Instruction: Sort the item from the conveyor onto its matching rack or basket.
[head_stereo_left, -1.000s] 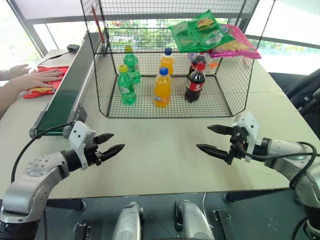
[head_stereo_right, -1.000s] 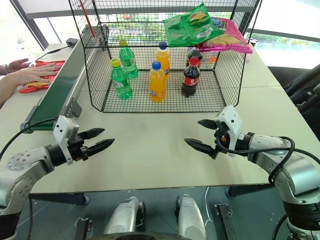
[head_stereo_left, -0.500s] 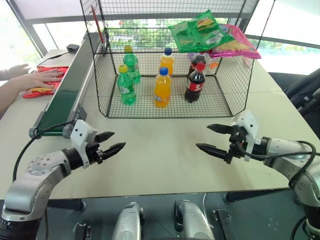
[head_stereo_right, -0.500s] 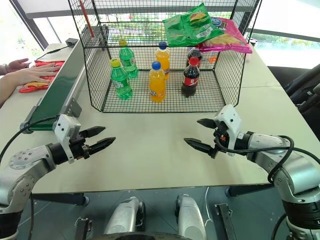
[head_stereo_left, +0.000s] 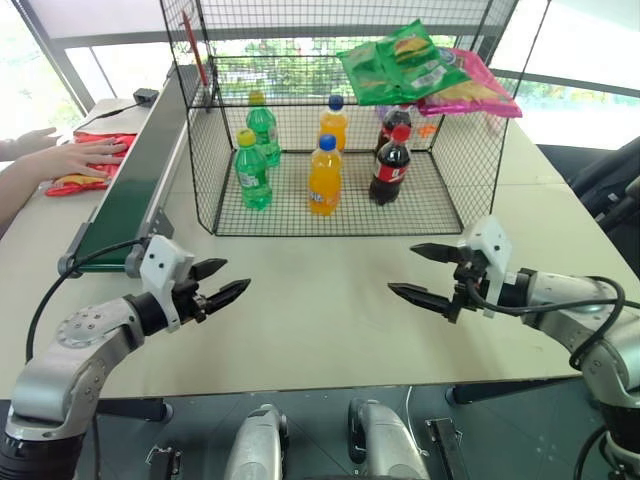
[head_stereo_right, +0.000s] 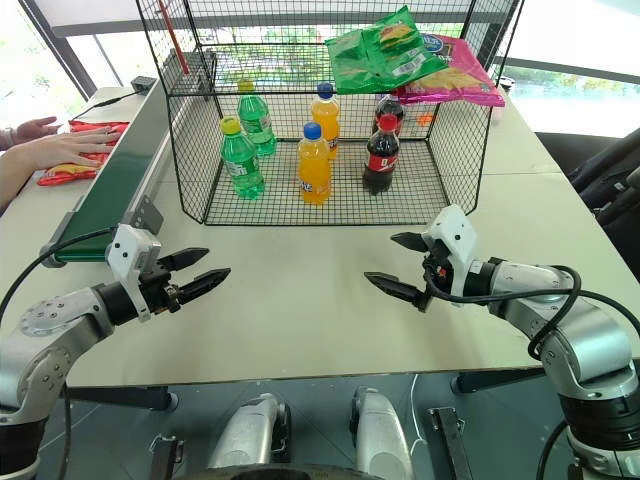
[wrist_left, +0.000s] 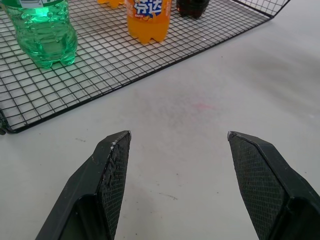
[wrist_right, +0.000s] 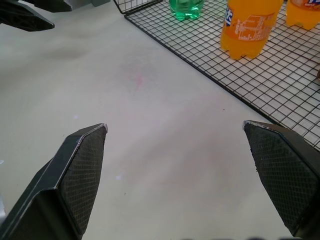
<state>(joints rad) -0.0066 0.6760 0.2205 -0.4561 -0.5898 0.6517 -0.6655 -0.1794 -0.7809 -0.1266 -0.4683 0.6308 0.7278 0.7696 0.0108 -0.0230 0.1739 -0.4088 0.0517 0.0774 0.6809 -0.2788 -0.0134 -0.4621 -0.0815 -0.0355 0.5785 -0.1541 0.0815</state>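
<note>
Red crisp bag (head_stereo_left: 92, 141) off the conveyor (head_stereo_left: 128, 195), on the white table (head_stereo_left: 330, 320) at its far left, flat under a person's hand (head_stereo_left: 75, 158); its red-and-yellow part nearer the robot. Not yet on the belt.

Risks, as judged:
- Reach toward the bag now would meet the hand; cause: bag pinned under it.
- Flat bag hard to pinch off belt or table; fingertips may slide over it.
- Placement on the rack (head_stereo_left: 340, 110) top could dislodge the green crisp bag (head_stereo_left: 395, 62) and pink crisp bag (head_stereo_left: 470, 88) already lying there, overhanging the edge.

Left gripper (head_stereo_left: 216, 286) fingers spread wide, nothing between, hovering over bare table near the belt's roller end; bag well apart, up along the belt side. Right gripper (head_stereo_left: 425, 275) likewise spread and empty, across the table, farther from the bag.
</note>
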